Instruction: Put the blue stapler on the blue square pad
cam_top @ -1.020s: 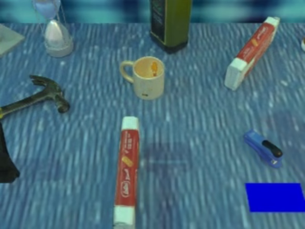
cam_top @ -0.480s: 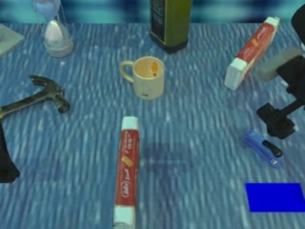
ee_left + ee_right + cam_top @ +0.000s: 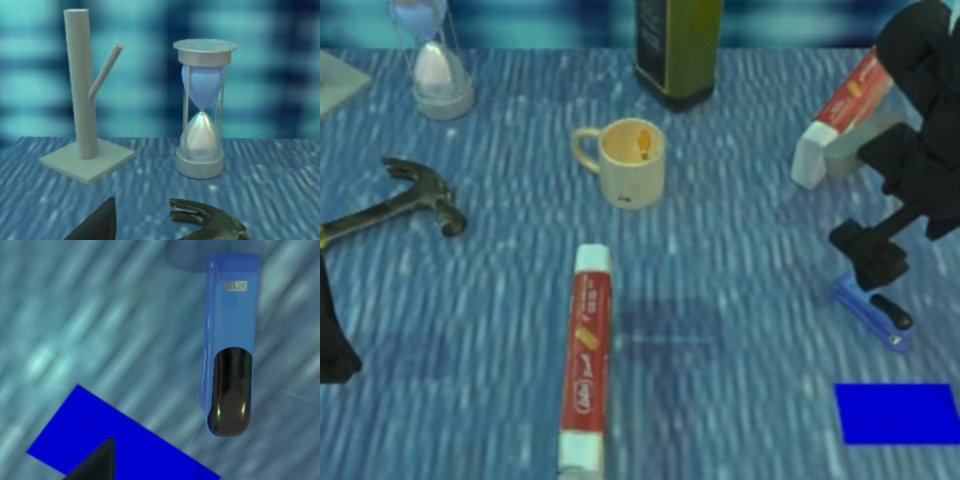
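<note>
Right gripper above the blue stapler.
Whether its fingers are apart cannot be told. The blue pad lies near, apart from the stapler.

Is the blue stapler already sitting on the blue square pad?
No. In the top view the blue stapler lies on the bare tabletop, apart from the blue square pad, with the right gripper above its end.
</note>
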